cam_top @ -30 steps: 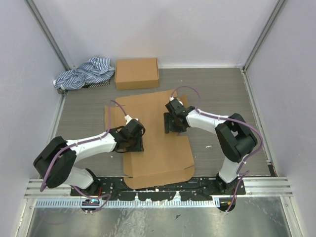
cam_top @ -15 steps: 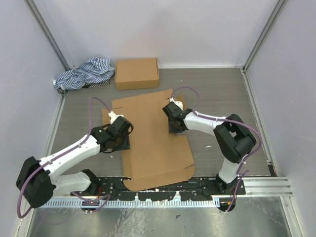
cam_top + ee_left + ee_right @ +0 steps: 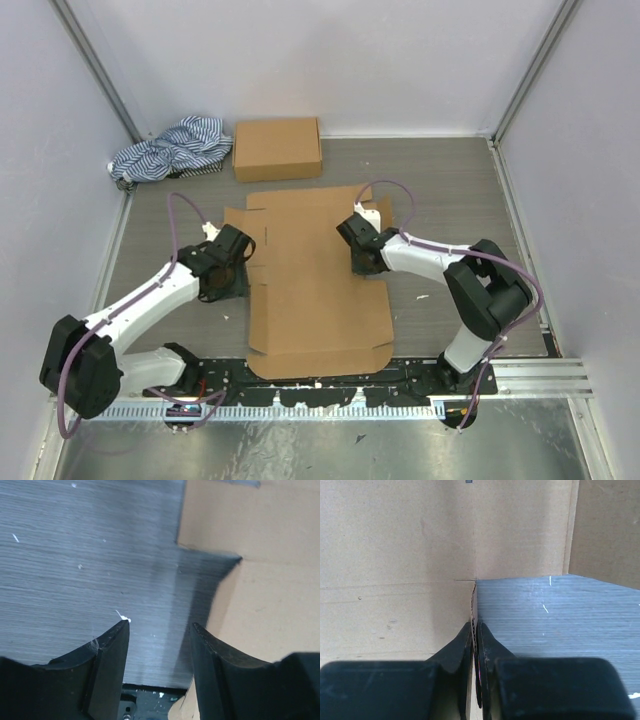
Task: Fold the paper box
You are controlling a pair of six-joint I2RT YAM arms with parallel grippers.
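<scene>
The flat paper box (image 3: 315,290) is lying on the table (image 3: 450,190), its right edge partly hiding between the right gripper's (image 3: 475,626) pinching fingers, while the left gripper (image 3: 159,626) is hovering wide and empty just left of it

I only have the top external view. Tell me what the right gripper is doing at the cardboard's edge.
Observer: The right wrist view shows the right gripper pinched shut on the edge of the cardboard sheet, right at a notch corner.
Operator: Now report the left side.
Observer: The left gripper is open with nothing between its jaws. Bare table lies under the gap, and the sheet lies off to one side of it.
</scene>
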